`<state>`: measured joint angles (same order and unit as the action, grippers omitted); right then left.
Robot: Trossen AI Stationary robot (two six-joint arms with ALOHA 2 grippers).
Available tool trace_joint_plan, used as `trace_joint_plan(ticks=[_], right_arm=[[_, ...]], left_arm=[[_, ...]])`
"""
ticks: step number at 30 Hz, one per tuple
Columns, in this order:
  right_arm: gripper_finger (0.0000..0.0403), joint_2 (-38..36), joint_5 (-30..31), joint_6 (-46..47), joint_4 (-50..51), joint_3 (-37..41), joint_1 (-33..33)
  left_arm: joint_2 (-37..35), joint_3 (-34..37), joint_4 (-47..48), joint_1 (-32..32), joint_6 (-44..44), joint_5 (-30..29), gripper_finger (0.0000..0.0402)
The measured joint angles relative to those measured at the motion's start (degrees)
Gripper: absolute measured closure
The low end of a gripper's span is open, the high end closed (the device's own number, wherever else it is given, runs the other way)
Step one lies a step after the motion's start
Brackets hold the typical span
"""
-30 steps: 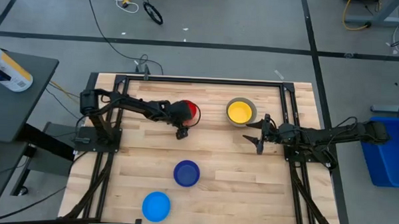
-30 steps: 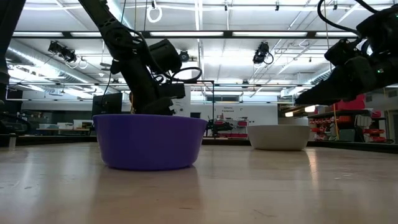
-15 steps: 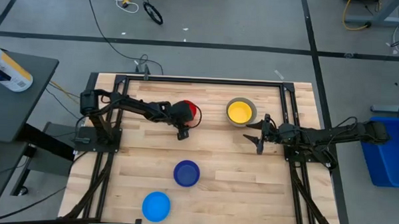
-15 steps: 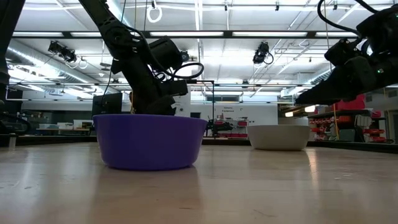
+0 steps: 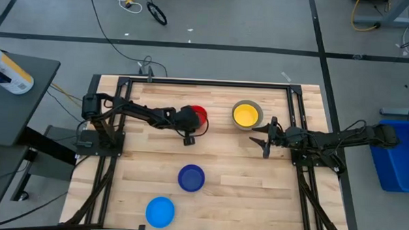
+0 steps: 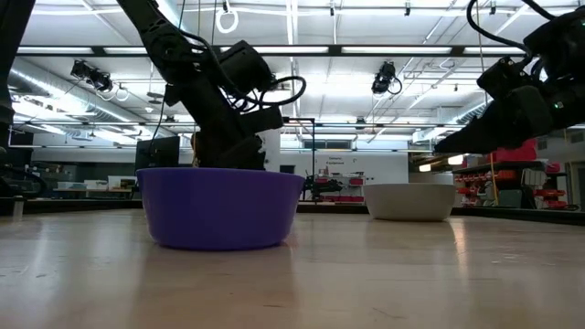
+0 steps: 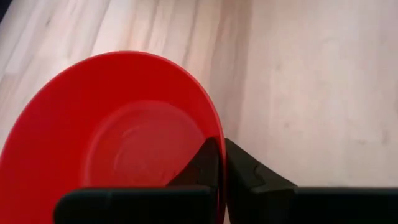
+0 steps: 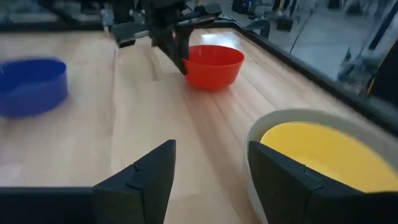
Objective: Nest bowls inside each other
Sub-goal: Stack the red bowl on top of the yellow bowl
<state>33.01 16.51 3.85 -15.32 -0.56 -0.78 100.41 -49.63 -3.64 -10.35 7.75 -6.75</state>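
We find one bowl [image 5: 198, 115] at far centre, nested bowls [image 5: 247, 115] to its right, two bowls [image 5: 191, 177] [image 5: 160, 211] nearer.

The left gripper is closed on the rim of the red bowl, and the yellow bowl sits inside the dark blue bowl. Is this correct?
Not quite. The high view shows the yellow bowl inside the grey bowl, not the dark blue one. The left gripper is indeed closed on the red bowl rim.
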Motion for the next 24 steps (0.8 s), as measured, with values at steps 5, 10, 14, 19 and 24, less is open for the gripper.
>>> trace_joint_plan(ticks=[5, 10, 14, 19, 24], right_arm=[[0.0202, -1.2, -6.4, -3.3, -5.3, 0.0, 0.0], [0.0206, -6.9, -13.7, -7.0, -8.3, 0.0, 0.0], [0.0208, -13.2, -13.6, -8.1, -4.2, 0.0, 0.0], [0.0206, -21.2, -12.8, -7.6, 4.9, 0.0, 0.0], [0.0198, -27.7, -5.9, -6.3, 13.3, 0.0, 0.0]], left_arm=[[0.0, 0.0, -2.4, 0.1, 0.1, 1.0, 0.0395], [0.0, 0.0, -3.3, 0.0, 0.0, 1.0, 0.0395], [0.0, 0.0, -3.3, 0.1, 0.0, 1.0, 0.0395], [0.0, 0.0, -3.9, 0.1, 0.5, 1.7, 0.0395], [0.0, 0.0, -8.7, 0.6, 1.4, 3.1, 0.0395]])
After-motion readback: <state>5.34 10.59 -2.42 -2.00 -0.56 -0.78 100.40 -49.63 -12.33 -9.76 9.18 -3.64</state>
